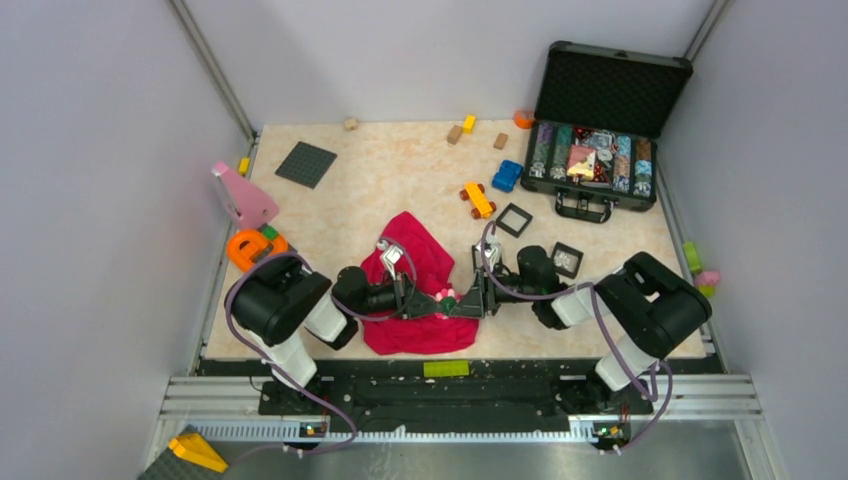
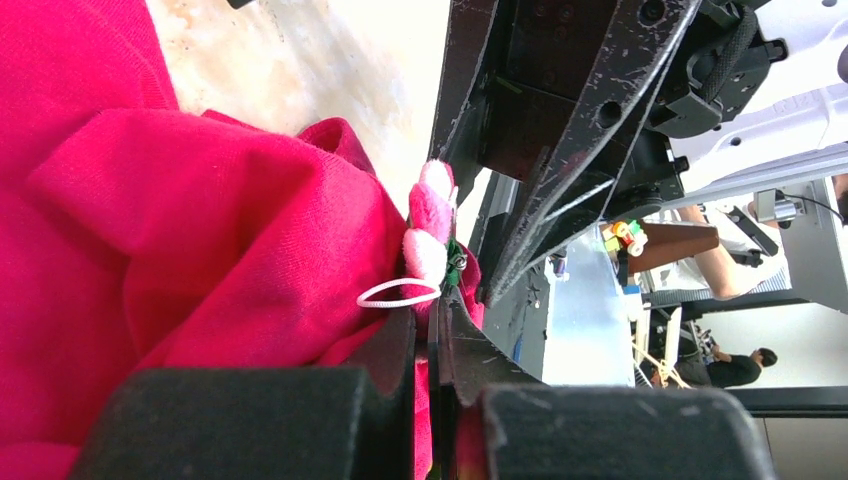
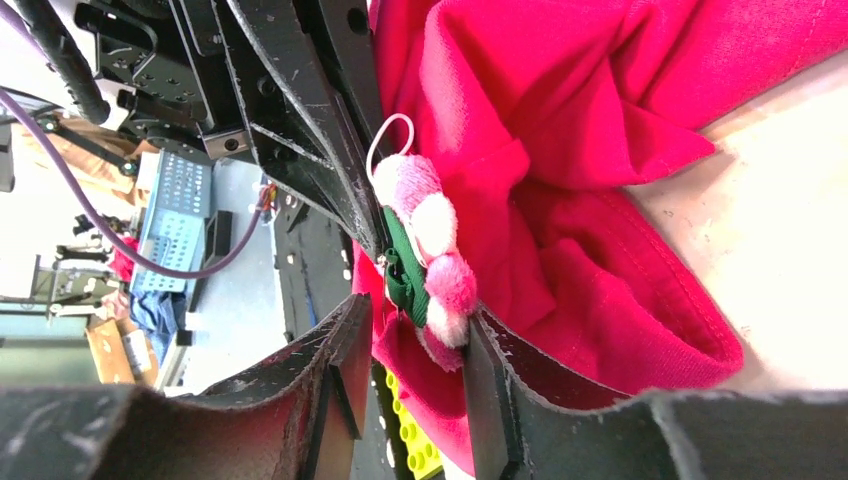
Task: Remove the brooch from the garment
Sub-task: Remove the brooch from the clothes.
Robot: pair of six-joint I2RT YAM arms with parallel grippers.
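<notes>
The L gripper is seen shut on a fold of the garment, w/ red cloth pinched btwn its fingers just below the brooch. It is faced head-on by the R gripper, whose jaws are set partly apart w/ the brooch's lower end and some cloth btwn them. One finger is touching the petals, but whether a real pinch is made cannot be told. The brooch is seen edge-on in both wrist views, standing off the garment btwn the two grippers, w/ a thin white loop beside it. Most clearly in the R wrist view is its green backing shown, pressed to the cloth, along w/ a yellow studded brick glimpsed btwn the fingers past the hem. In the top view the brooch is reduced to a pink speck where the two tips meet, and both grips are masked by the arms. The layout is given there instead. The garment is crumpled at the near middle of the table. An orange ring and a pink wedge are placed at the L edge. A yellow car, a blue car and two black frames are spread beyond the grippers, and an open case is set at the far R.
</notes>
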